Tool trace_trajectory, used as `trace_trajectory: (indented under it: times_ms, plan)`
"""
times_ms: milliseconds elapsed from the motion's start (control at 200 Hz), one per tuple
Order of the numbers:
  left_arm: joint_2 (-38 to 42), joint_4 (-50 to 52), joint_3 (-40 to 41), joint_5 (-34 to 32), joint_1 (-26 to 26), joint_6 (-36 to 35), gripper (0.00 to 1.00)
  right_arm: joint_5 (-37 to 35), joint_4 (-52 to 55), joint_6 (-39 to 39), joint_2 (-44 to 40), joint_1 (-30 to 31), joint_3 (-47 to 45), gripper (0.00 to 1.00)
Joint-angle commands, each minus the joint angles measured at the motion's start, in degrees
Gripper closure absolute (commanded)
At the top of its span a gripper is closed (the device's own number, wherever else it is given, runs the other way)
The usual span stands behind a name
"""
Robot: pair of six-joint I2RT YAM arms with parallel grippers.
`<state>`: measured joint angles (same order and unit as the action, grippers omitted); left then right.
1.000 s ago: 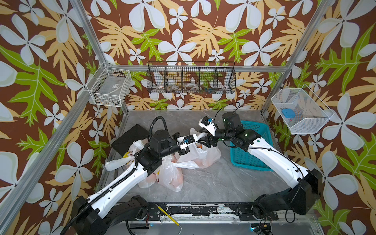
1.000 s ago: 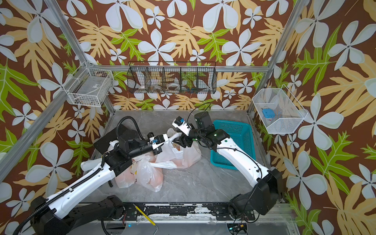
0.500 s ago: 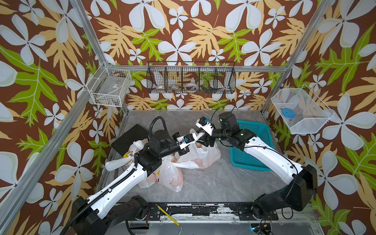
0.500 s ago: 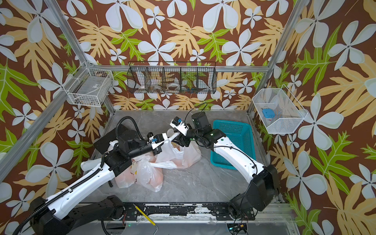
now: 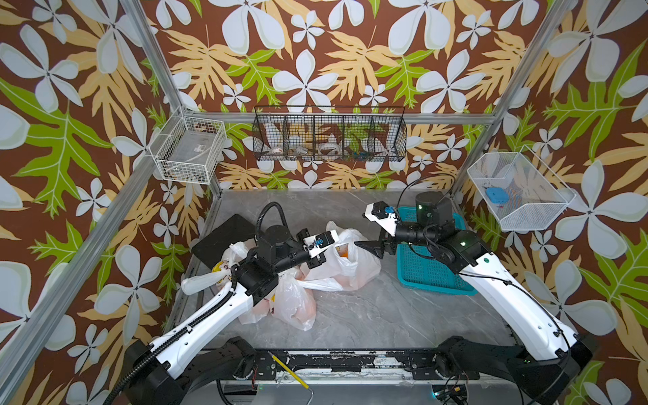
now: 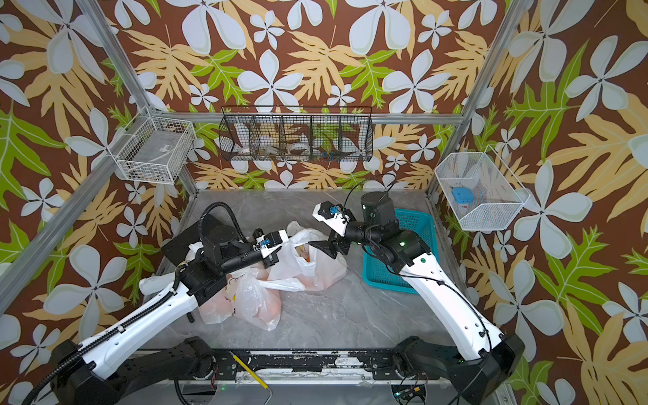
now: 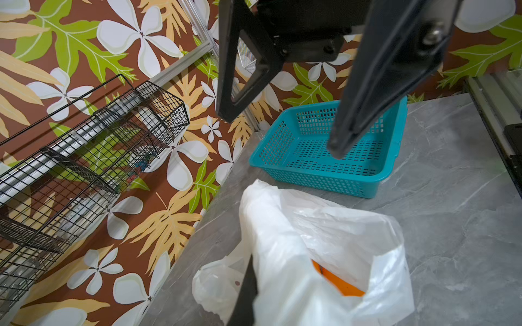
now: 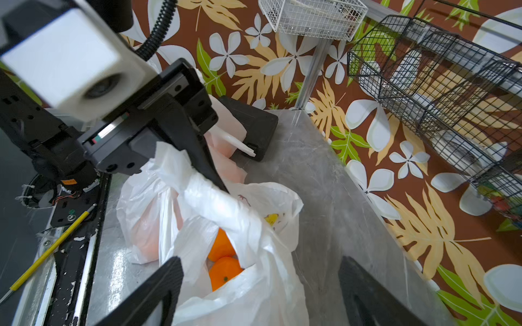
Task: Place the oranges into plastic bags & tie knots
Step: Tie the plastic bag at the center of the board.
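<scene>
A grey marble-patterned bench [image 5: 368, 315] filled the lower middle of both top views, walled in by brown wallpaper printed with white flowers and green and tan leaves. A black wire rack [image 5: 329, 136] hung on the back wall at upper centre. A white wire basket [image 5: 189, 154] hung at upper left and a white mesh basket [image 5: 519, 189] near the right edge.

At the centre stood an open plastic bag [image 5: 354, 270], its mouth upward. The right wrist view showed two oranges [image 8: 223, 271] inside it, touching each other. The left gripper [image 8: 221, 185] reached in from the lower left and was clamped tight on the bag's twisted white handle strip [image 8: 214, 197], holding it above the mouth. The right gripper [image 7: 282, 132] hung just right of the bag, its jaws spread wide with nothing between them. Under that arm, right of centre, sat a teal lattice basket [image 5: 431, 273].

Two more plastic bags [image 5: 292, 305], with orange showing through the film, lay touching each other at lower left of centre, partly under the left arm. Whether they were knotted could not be told. A flat black case [image 5: 224, 238] lay at the bench's left edge.
</scene>
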<state>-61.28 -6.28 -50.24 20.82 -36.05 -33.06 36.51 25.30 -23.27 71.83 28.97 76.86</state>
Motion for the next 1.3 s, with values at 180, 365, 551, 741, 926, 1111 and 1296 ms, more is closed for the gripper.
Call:
trace_trajectory:
  times_ms: [180, 365, 551, 741, 926, 1111, 1296]
  plan:
    - [0.0, -1.6, -0.2, 0.3, 0.0, 0.2, 1.0, 0.8, -1.7, -1.3, 8.2, 1.9, 1.5, 0.34]
    - [-0.1, -1.3, -0.6, 0.3, 0.0, -0.1, 1.0, 1.6, -2.8, -1.9, 13.0, 3.2, 3.7, 0.55]
    - [-0.1, -1.3, -0.9, 0.2, 0.0, 1.1, 1.0, 2.3, -7.2, -0.1, 15.1, 5.4, 2.2, 0.72]
    - [-0.3, -1.3, -1.4, -1.5, 0.0, 6.7, 1.0, 0.8, -16.3, 6.1, 14.3, 5.9, -2.7, 0.9]
    - [1.0, -1.6, 0.3, -1.7, -0.6, 12.3, 1.0, -5.8, -26.1, 12.8, 9.9, 6.0, -9.0, 1.0]
    - [1.2, -3.4, 1.5, -3.2, -4.7, 14.7, 1.0, -9.7, -37.2, 19.5, 6.7, 6.0, -15.5, 1.0]
    - [0.3, -7.5, 2.1, -8.9, -9.9, 19.2, 1.0, -9.8, -47.1, 25.1, 5.5, 5.9, -20.9, 1.0]
